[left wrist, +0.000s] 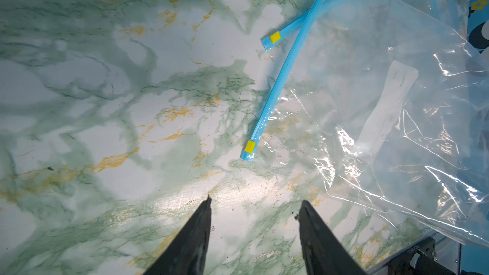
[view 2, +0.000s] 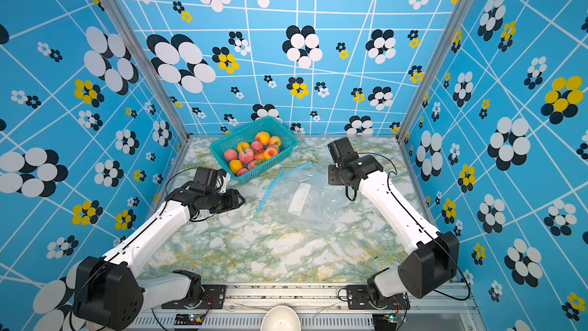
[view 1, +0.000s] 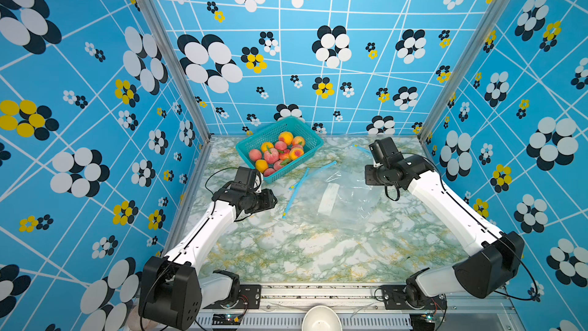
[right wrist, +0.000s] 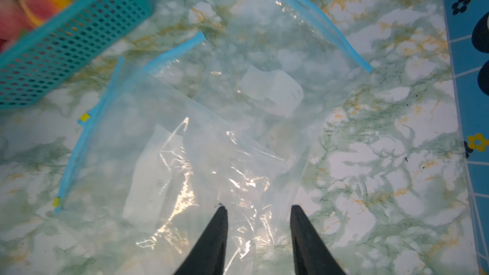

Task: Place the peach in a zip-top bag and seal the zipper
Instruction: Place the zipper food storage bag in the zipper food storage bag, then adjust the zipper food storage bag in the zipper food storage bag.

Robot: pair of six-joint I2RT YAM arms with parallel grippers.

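As seen from above, loads the marbled desk (view 1: 286, 249) with overlapping zip-top bags (view 1: 343, 199), blue zipper strip (left wrist: 277, 88) running away from the arms, on the side of the left hand (left wrist: 256, 199). Heaps the peaches (view 1: 276, 154) in the teal basket (view 1: 283, 127), just beyond that hand, parted and empty. Hangs the right hand (right wrist: 258, 206) over bag film, likewise parted, gripping nothing. Leaves print on the white label (left wrist: 389, 101) unreadable.

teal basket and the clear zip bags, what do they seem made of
Teal mesh basket: looks like moulded plastic, fairly matt, judging by its uniform colour and regular grid of holes.
Clear zip-top bags: thin, glossy plastic film, going by the see-through skin, creases and bright glints.
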